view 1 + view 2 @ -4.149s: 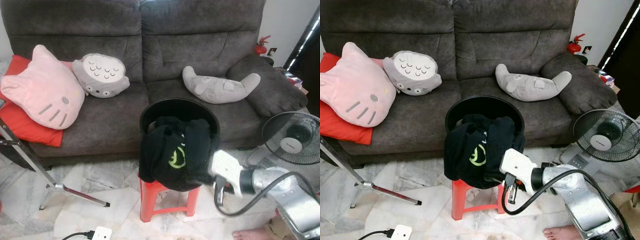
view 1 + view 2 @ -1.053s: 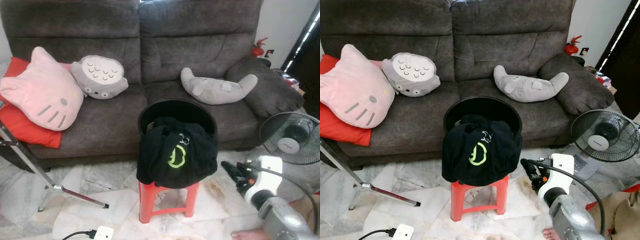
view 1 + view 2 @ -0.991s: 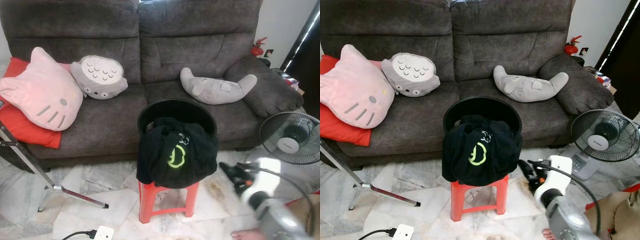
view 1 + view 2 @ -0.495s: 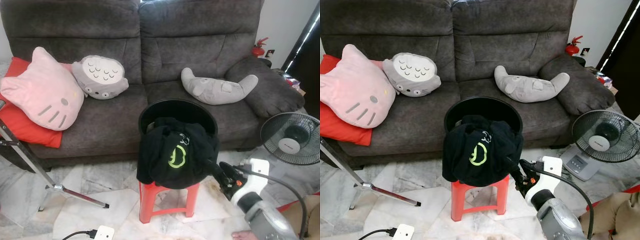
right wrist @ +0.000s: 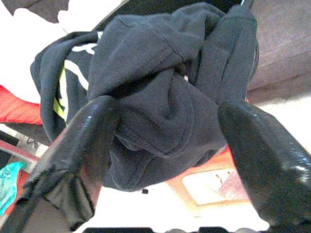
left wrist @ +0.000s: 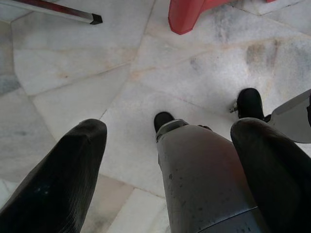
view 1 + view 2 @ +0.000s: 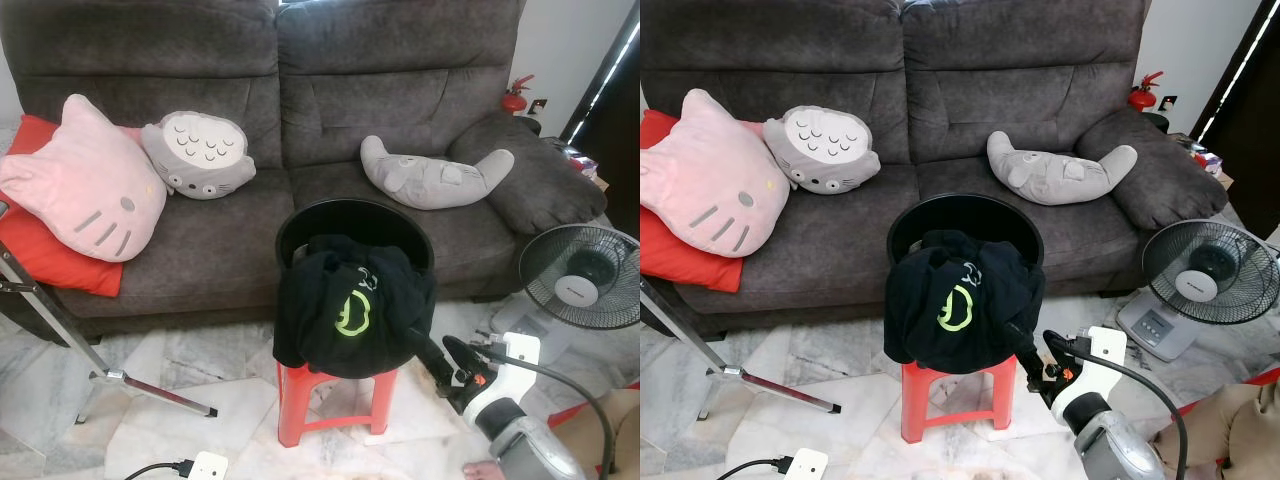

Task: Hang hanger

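A black garment (image 7: 352,318) with a green logo is heaped over a round black basket (image 7: 355,215) that stands on a red stool (image 7: 335,402). A small pale bit (image 7: 366,283) shows at the top of the heap; I cannot tell whether it is a hanger hook. My right gripper (image 7: 1025,345) is open, low at the garment's right edge, with its fingertips touching or nearly touching the cloth. In the right wrist view the dark folds (image 5: 165,92) lie just beyond the spread fingers (image 5: 92,141). My left gripper (image 6: 170,128) hangs open over the floor tiles.
A grey sofa (image 7: 300,90) behind the stool holds a pink cat cushion (image 7: 85,180), a grey round plush (image 7: 200,155) and a grey curved plush (image 7: 435,172). A floor fan (image 7: 585,280) stands at the right. A metal stand leg (image 7: 130,378) and a white power strip (image 7: 200,467) lie at the left. A person's foot (image 7: 490,468) is near my right arm.
Four seconds ago my right arm was against the garment. It pulled back to the right, and it has since come left again to the garment's edge.
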You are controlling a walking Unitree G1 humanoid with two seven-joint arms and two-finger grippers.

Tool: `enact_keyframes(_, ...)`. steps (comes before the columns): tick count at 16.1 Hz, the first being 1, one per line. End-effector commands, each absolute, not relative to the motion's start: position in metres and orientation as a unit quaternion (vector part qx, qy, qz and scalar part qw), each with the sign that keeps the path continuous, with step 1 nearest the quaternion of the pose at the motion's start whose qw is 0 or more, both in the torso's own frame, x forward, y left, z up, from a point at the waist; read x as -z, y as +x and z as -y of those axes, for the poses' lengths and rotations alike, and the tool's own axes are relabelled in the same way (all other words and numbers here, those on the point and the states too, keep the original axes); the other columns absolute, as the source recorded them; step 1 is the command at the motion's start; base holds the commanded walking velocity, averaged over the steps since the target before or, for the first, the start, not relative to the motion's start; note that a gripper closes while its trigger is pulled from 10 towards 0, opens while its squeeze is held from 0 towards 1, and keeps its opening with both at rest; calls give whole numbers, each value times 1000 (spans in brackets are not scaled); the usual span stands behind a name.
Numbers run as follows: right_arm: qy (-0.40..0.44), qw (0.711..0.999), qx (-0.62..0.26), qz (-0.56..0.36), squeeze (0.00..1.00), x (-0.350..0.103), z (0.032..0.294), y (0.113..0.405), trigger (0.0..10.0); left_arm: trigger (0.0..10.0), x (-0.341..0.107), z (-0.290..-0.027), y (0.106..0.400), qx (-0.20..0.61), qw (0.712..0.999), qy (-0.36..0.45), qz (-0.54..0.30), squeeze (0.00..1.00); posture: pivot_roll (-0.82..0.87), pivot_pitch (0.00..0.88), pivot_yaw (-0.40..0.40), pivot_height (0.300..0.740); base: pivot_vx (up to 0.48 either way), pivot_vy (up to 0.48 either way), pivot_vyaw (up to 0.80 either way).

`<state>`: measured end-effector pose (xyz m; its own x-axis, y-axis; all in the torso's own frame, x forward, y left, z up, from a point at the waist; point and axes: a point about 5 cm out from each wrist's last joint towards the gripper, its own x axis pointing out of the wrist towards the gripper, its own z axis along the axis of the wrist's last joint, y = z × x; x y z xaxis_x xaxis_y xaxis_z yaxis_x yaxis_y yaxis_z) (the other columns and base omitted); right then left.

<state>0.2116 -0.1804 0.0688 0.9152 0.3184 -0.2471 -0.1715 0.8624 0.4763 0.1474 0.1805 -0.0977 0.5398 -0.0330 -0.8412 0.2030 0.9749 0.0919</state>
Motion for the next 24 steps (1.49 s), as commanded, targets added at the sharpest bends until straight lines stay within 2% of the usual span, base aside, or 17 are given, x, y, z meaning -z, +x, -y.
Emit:
enact_keyframes(1, 224, 953, -127, -160, 0, -67, 182, 214, 10000, 10000, 103, -179, 134, 75, 859, 89, -498, 0, -100, 0, -41, 740, 0, 0, 0)
enact_keyframes(4, 225, 954, -130, -147, 0, -68, 181, 223, 9804, 10000, 104, -180, 132, 74, 858, 92, -500, 0, -95, 0, -42, 740, 0, 0, 0)
enact_keyframes(5, 225, 955, -130, -142, 0, -69, 181, 228, 0, 10000, 104, -180, 132, 74, 858, 92, -500, 0, -95, 0, -42, 740, 0, 0, 0)
enact_keyframes(13, 220, 957, -157, -105, 0, -80, 174, 254, 0, 10000, 104, -180, 132, 73, 858, 94, -500, 0, -84, 0, -47, 740, 0, 0, 0)
enact_keyframes(16, 212, 957, -185, -65, 0, -99, 170, 266, 0, 10000, 104, -180, 131, 73, 857, 95, -502, 0, -84, 0, -47, 740, 0, 0, 0)
enact_keyframes(19, 212, 935, -284, -4, 0, -131, 152, 280, 0, 10000, 104, -179, 132, 75, 857, 95, -502, 0, -85, 0, -45, 740, 0, 0, 0)
enact_keyframes(24, 187, 909, -371, 13, 0, -145, 131, 295, 0, 10000, 105, -177, 131, 76, 856, 94, -503, 0, -81, 0, -46, 740, 0, 0, 0)
